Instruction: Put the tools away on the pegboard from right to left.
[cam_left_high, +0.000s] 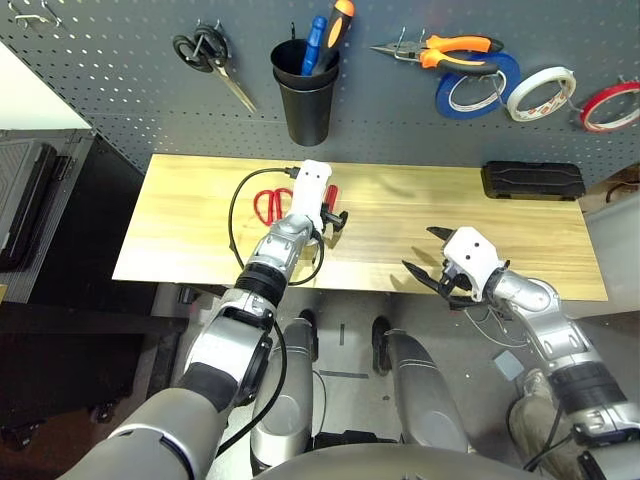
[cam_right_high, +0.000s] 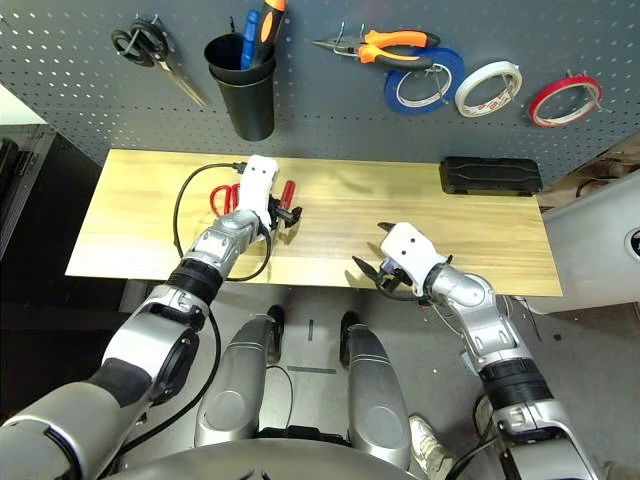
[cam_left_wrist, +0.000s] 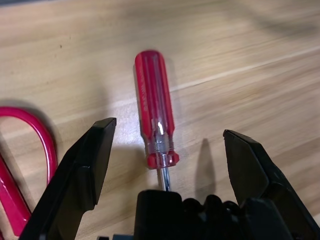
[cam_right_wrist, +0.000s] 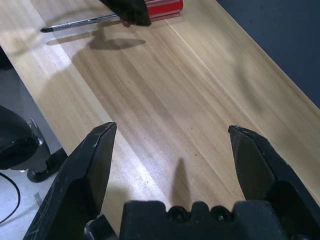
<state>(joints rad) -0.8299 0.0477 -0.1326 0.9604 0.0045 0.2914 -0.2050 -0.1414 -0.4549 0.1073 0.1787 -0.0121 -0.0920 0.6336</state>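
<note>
**STATUS: 2 OF 4 TOOLS HUNG, SCREWDRIVER NEXT**

Done, judged from layout: the red tape ring (cam_left_high: 610, 106) hangs on a hook at far right of the pegboard (cam_left_high: 120, 90), and the orange-handled pliers (cam_left_high: 445, 50) hang upper centre-right, just above the blue tape roll (cam_left_high: 478, 85). A white tape roll (cam_left_high: 541, 92) hangs between blue roll and red ring.

Left to do: the red-handled screwdriver (cam_left_wrist: 155, 120) and the red-handled scissors (cam_left_high: 268, 205) both lie on the wooden table (cam_left_high: 400, 215), centre-left of the frame, scissors just left of the screwdriver. Working right to left, screwdriver is probably next, then scissors.

Grippers:
- Left gripper (cam_left_wrist: 167, 145): fingers spread wide, straddling the screwdriver's handle near the shaft end, nothing pinched. Contact w/ handle not evident.
- Right gripper (cam_left_high: 430, 262): fingers spread, empty, over bare table near its front edge at lower centre-right.

Containers:
- Black cup (cam_left_high: 305, 90) on the board, upper centre: holds a blue-handled tool and an orange/black-handled tool, handles up.
- Black case (cam_left_high: 533, 181) on the table at right: closed, contents not visible.

Also on board: black-handled scissors (cam_left_high: 205, 55), upper left; not part of the set.
</note>
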